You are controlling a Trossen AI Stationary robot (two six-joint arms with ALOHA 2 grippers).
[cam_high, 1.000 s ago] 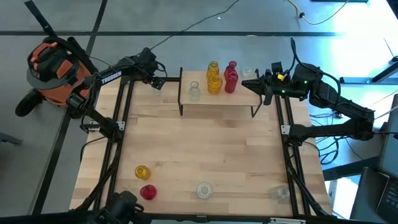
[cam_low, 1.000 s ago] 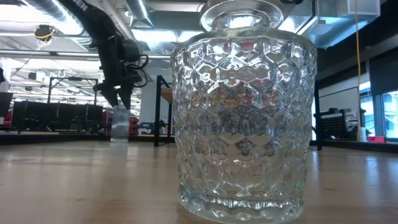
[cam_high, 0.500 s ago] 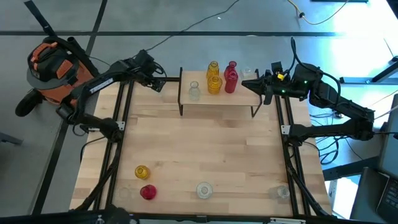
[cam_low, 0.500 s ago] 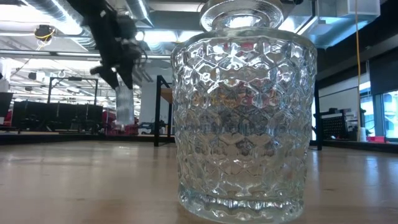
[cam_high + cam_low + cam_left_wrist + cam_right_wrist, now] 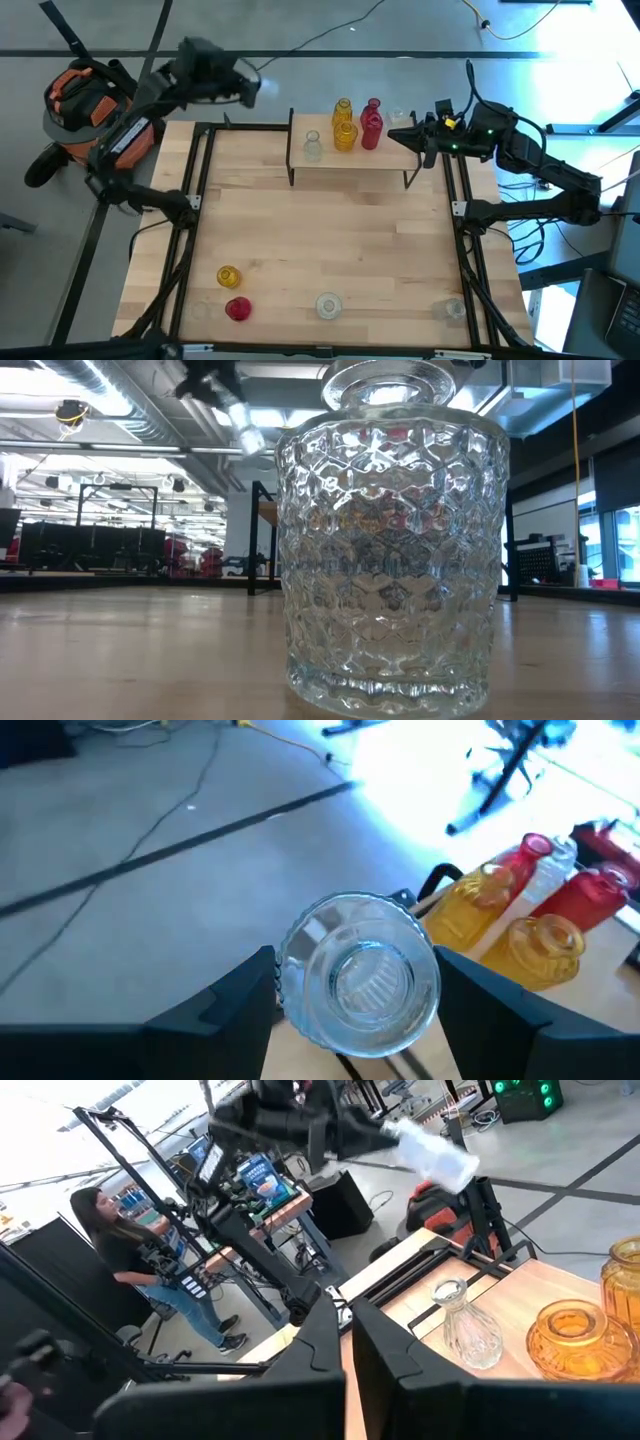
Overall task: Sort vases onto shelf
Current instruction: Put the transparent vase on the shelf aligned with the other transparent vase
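risk: my left fingers (image 5: 355,1010) pinch a clear vase (image 5: 360,985) tilted, high off the surface, short of the shelf (image 5: 350,152); it could slip. my right fingers (image 5: 408,135), pressed together, wait beside the shelf.

Light was even and bright over the tabletop (image 5: 330,240) in the high view, with a cool blue glare on the floor at the right edge and only soft shadows under the shelf (image 5: 350,155). In the low view ceiling lamps glinted through a big clear vase (image 5: 390,540) close to the lens, while a raised clear vase (image 5: 243,425) smeared with motion blur. The left wrist view was washed out by white-blue glare. The right wrist view blurred that raised vase too.
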